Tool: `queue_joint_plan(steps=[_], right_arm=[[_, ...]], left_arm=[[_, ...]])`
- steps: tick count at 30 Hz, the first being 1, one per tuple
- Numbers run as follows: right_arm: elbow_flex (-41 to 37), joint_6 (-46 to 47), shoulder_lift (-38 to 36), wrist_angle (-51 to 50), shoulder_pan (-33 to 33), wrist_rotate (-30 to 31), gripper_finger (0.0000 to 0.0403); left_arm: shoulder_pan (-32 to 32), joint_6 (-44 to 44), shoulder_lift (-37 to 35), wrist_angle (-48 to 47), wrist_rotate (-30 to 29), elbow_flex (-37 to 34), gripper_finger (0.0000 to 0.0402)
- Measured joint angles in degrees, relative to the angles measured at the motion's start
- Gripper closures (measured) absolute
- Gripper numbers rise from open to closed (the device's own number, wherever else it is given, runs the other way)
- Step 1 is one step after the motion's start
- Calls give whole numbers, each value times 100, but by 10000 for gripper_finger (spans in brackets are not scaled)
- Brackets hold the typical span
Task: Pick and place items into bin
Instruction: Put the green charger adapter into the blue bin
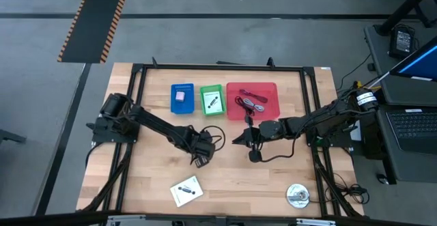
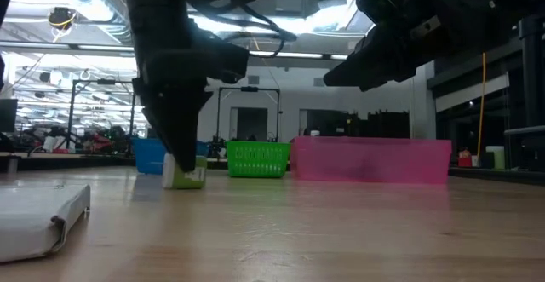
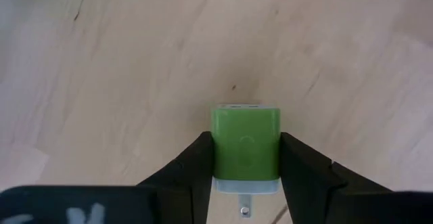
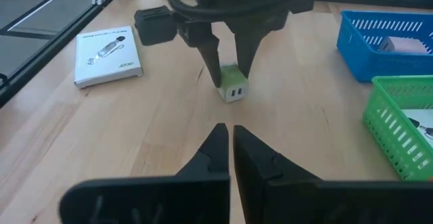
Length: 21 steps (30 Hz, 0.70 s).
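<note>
The jaws of the left gripper (image 3: 246, 158) straddle the green-white charger (image 3: 245, 143) at frame centre, flanking it closely; firm contact isn't clear. Closing squarely on its flat sides before lifting should prevent twisting. The right gripper (image 4: 233, 141) waits pinched together, empty.

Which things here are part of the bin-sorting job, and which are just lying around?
Job:
- green-white charger, between the left gripper fingers
- white packet
- round silver item
- blue bin, green bin, pink bin
- right gripper, shut, waiting nearby

Lying about:
- laptop beside the table
- striped floor tape
</note>
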Motion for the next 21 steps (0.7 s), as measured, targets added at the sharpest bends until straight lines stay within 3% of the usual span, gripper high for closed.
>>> queue_joint_plan(steps=[8,14,21], right_arm=[[0,-14,0,-5,0,0,398],[0,-129,0,-13,-1,1,398],[0,-131,0,-23,-2,0,398]], left_arm=[[-144,656,-392,7,20,-2,271],[-364,1079,-920,-21,-383,-2,271],[-468,1482,-1718,-70,-467,-129,271]])
